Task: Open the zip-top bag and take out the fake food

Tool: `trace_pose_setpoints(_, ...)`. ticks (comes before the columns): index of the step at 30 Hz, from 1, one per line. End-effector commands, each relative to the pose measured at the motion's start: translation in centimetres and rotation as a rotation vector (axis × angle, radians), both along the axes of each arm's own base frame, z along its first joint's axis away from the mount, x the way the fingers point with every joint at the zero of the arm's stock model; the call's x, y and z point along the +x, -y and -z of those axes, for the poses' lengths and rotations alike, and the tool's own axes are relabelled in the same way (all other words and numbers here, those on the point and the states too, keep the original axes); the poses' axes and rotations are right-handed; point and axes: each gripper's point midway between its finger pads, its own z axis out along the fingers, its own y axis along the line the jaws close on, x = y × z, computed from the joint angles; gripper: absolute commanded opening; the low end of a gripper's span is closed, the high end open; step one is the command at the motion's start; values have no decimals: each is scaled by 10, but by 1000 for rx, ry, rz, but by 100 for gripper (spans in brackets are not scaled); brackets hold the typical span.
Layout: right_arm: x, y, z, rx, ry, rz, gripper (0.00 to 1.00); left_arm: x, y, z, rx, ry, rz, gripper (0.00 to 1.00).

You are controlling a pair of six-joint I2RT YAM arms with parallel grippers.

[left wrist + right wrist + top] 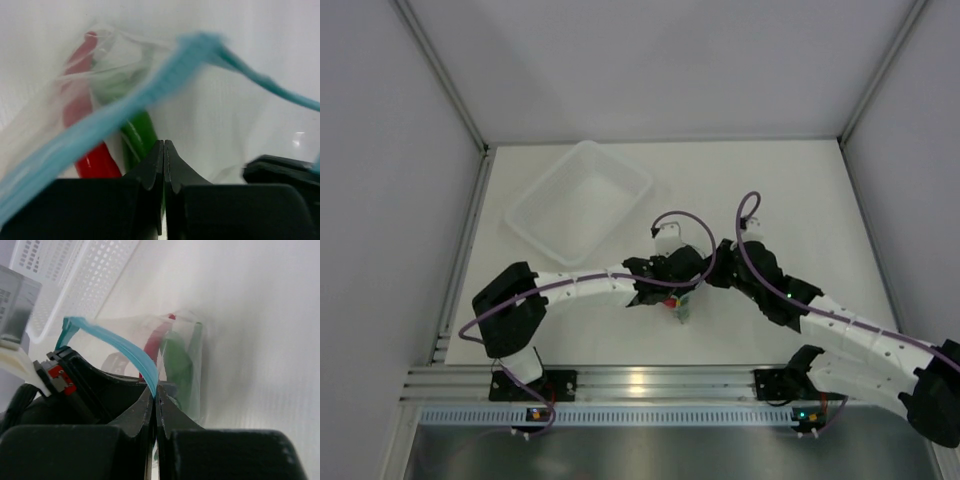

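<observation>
The left gripper (164,150), reaching in just in front of the clear tub (617,163), has its jaws pressed together on the clear film of the zip-top bag (210,115), below the blue zip strip (150,95). The bag sits between both grippers over the middle of the table (800,200), with the fake food (175,360) inside: a red chili (82,100) beside a green chili (142,127). The right gripper (155,392) is clamped on the zip strip.

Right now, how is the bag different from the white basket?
The zip-top bag is clear and crinkly with a blue strip; the basket is white with tiny holes. The bag holds peppers, pinched by left fingers and right fingers; the basket sits untouched, looking empty.
</observation>
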Motion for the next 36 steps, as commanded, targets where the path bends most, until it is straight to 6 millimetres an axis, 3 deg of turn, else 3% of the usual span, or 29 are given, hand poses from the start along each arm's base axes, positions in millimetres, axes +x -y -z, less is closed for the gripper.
trace_pose_setpoints(1, 0, 29, 1, -64, 18, 3, 0, 5, 20, -1, -23, 13, 6, 0)
trace_pose_setpoints(5, 0, 51, 10, -117, 9, 26, 0, 6, 24, 8, 24, 24, 26, 0)
trace_pose_setpoints(12, 3, 55, 17, -198, 6, 18, 0, 9, 19, -6, 85, 78, 50, 2)
trace_pose_setpoints(20, 6, 61, 14, -270, 24, 67, 0, 8, 9, 9, 197, 59, 59, 27)
trace_pose_setpoints(30, 12, 65, 7, -340, 56, 113, 0, -2, 2, 32, 261, 3, 98, 46)
trace_pose_setpoints(36, 12, 53, 2, -362, 70, 91, 0, 0, 1, 49, 298, -16, 98, 57)
